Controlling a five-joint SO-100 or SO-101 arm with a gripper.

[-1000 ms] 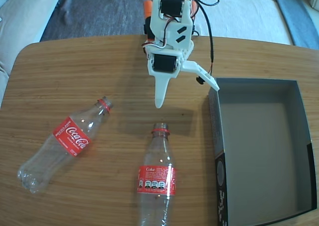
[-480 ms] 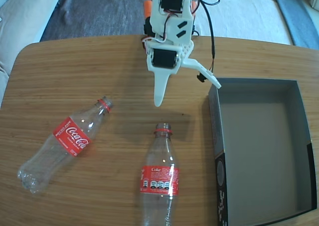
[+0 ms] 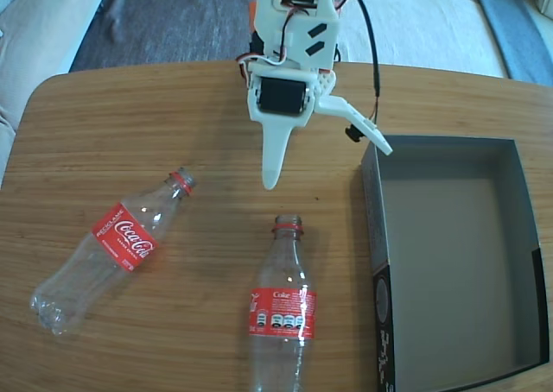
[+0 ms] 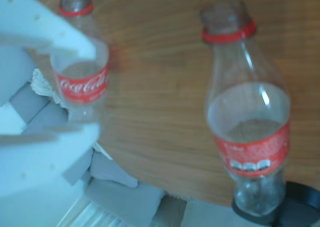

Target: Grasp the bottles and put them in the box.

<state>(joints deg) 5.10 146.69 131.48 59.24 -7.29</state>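
In the fixed view the gripper point(image 3: 324, 150) is hovering above the table point(image 3: 104, 124), jaws spread wide and empty, between the nearer bottle point(image 3: 282, 310) and the box point(image 3: 378, 237), which is holding nothing. The other bottle point(image 3: 112, 249) is lying well apart to the left. This looks like the approach to a first grasp; next the jaws need lowering astride the nearer bottle's neck. Against the earlier frames, that bottle is sitting slightly further right in view and the arm has shifted slightly.

In the wrist view, rather blurred, both bottles point(image 4: 247, 122) point(image 4: 80, 62) are showing neck-up, and the white fingers point(image 4: 45, 34) appear parted.
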